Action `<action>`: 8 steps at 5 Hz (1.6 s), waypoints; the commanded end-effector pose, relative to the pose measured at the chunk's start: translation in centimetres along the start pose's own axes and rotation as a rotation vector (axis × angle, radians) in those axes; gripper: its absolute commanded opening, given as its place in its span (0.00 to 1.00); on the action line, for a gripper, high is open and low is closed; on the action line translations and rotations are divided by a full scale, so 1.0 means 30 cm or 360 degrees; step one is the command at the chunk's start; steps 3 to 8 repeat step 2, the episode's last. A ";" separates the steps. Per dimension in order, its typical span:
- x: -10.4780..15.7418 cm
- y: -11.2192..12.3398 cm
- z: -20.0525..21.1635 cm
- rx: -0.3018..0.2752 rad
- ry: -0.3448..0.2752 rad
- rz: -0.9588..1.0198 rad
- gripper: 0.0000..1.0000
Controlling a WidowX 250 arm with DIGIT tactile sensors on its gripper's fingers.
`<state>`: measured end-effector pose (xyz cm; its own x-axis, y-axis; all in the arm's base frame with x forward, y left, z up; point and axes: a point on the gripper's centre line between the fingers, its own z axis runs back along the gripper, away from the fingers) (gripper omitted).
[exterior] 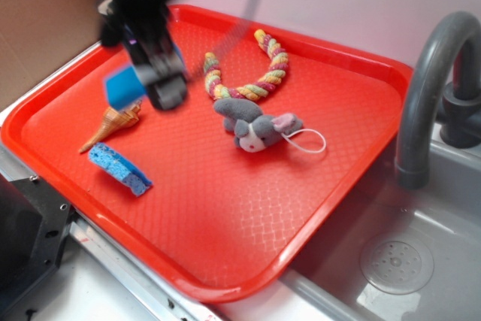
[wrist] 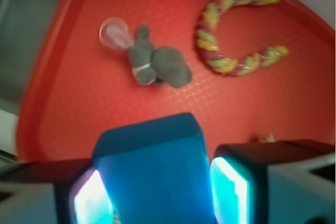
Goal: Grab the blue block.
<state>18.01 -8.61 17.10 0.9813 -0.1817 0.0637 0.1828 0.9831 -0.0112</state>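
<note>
Wrist view: the blue block (wrist: pixel 152 174) is being pinched between the two fingers (wrist: pixel 231 187) of the gripper (wrist: pixel 157 192), one finger against each side face
Exterior view: the blue block (exterior: pixel 124 86) is being held in the gripper (exterior: pixel 154 80) clear of the red tray (exterior: pixel 225 208), above the seashell (exterior: pixel 113 125)
Fingers: pressed in on the block, with no gap being shown at either side
Handling: the block is being judged stiff, light and smooth-faced, so slipping is being counted a risk if the squeeze is eased
Where to hold: the flat opposing sides are being judged the right faces; the hold is being kept near the middle
Look-alike: the blue sponge (exterior: pixel 120 168) is lying on the tray near the seashell, apart from the gripper
Edges: the tray's raised rim is lying near on the seashell side
Neighbours: the plush mouse (exterior: pixel 255 125) and the rope toy (exterior: pixel 244 73) are lying towards the middle and far side
Open room: a bare stretch of tray is being shown towards the sink (exterior: pixel 421 231), and lifting straight up is being judged the safest path
</note>
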 end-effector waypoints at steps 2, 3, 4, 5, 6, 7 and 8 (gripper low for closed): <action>-0.087 0.085 0.149 -0.0317 -0.0157 0.0278 0.00; -0.087 0.085 0.149 -0.0317 -0.0157 0.0278 0.00; -0.087 0.085 0.149 -0.0317 -0.0157 0.0278 0.00; -0.087 0.085 0.149 -0.0317 -0.0157 0.0278 0.00; -0.087 0.085 0.149 -0.0317 -0.0157 0.0278 0.00; -0.087 0.085 0.149 -0.0317 -0.0157 0.0278 0.00; -0.087 0.085 0.149 -0.0317 -0.0157 0.0278 0.00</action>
